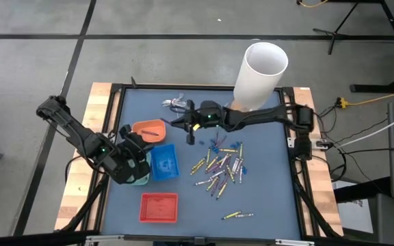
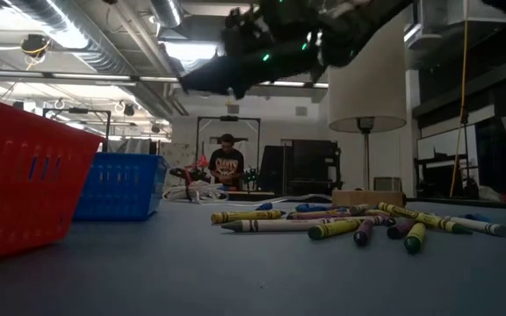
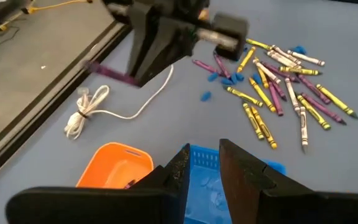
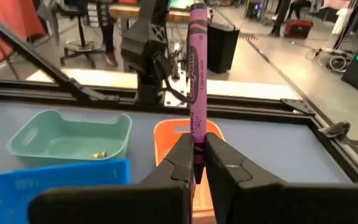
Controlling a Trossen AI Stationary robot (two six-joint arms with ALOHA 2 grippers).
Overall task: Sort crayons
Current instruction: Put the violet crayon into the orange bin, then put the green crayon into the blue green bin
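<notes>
The right gripper (image 4: 196, 163) pinches a purple crayon (image 4: 197, 81) by its lower end, so the stick rises straight out between the two dark fingers (image 4: 173, 163). Just past those fingers lies the orange tray (image 4: 164, 130), with a teal tray (image 4: 73, 138) beside it and the rim of a blue basket (image 4: 61, 171) nearer the wrist. In the high view this gripper (image 1: 191, 126) hangs over bare mat between the orange tray (image 1: 149, 128) and the crayon pile (image 1: 219, 166), with open surface all round it.

The left gripper (image 3: 201, 165) hovers over the blue basket (image 3: 205, 157), its fingers (image 3: 241, 168) set narrowly apart with nothing between them. Ahead of them the table is clear up to a coiled white cable (image 3: 84, 109) near the black frame edge (image 3: 73, 78). Off to one side the loose crayons (image 3: 284, 81) spread in a scatter with small blue bits among them.

Seen from above, two more crayons (image 1: 237, 215) lie apart near the front edge, well to the right of a red basket (image 1: 159, 207). A tall white cylinder (image 1: 258, 75) stands at the far edge behind the right arm. In the low view a person (image 2: 227, 162) sits in the room beyond the table.
</notes>
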